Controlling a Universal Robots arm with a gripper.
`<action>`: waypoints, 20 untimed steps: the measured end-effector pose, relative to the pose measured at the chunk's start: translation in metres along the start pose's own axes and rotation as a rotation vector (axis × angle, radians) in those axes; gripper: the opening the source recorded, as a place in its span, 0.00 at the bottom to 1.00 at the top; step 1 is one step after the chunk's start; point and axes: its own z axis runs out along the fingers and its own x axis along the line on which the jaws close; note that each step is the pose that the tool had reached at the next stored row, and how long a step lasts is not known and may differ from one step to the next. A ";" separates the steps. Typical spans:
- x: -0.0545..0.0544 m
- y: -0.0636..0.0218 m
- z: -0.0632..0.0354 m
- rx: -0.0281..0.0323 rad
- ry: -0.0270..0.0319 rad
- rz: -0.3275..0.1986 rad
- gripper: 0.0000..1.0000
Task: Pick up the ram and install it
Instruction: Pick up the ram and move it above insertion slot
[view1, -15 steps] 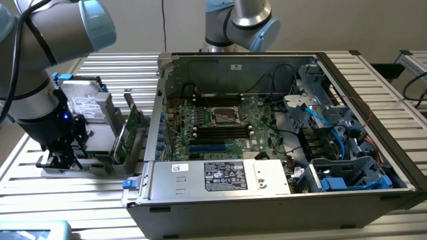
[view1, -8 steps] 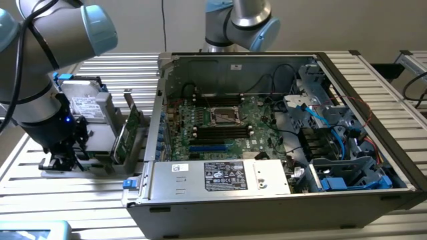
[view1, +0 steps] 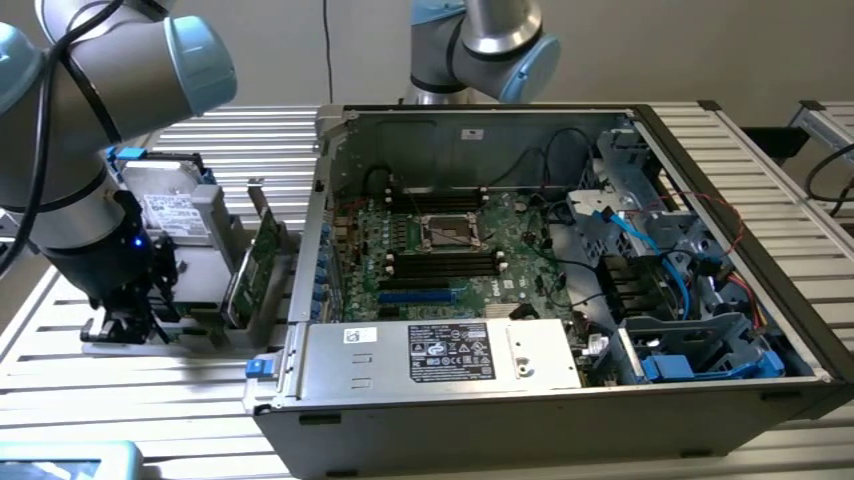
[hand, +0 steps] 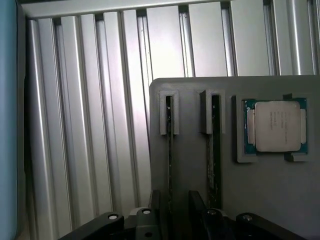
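- The ram (hand: 169, 150) stands on edge in a slot of the grey holder (hand: 190, 115). A second stick (hand: 213, 150) sits in the slot just beside it.
- The claw (hand: 175, 205) is released. Its dark fingers (hand: 156, 202) are spread either side of the ram's near end, and nothing is gripped yet.
- In the exterior view the claw (view1: 127, 325) hangs low over the holder (view1: 200, 330) at that view's left, well apart from the open computer case (view1: 561, 400).
- The holder rests on the slatted metal bench (hand: 75, 140).
- To do this grip well, I'd judge the ram should sit dead centre between the fingers, so both meet its flat faces together.
- One finger has to pass between the two sticks. Any skew could tilt the ram in its slot or nudge its neighbour, so the squeeze wants to be square and gentle.
- Now the writing. The processor chip (hand: 275, 125) carries faint print on its metal lid, too faint to read.
- The black label (view1: 450, 352) on the power box (view1: 521, 355) shows white text and logos, none of it legible.
- The white sticker (view1: 474, 132) on the case's back wall is just as unreadable.
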 end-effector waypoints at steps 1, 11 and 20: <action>0.000 0.0002 0.0007 -0.0001 0.0000 0.000 0.36; 0.000 0.0020 -0.0075 0.0003 0.0035 0.000 0.14; 0.000 0.0044 -0.0444 0.0008 0.0071 0.000 0.14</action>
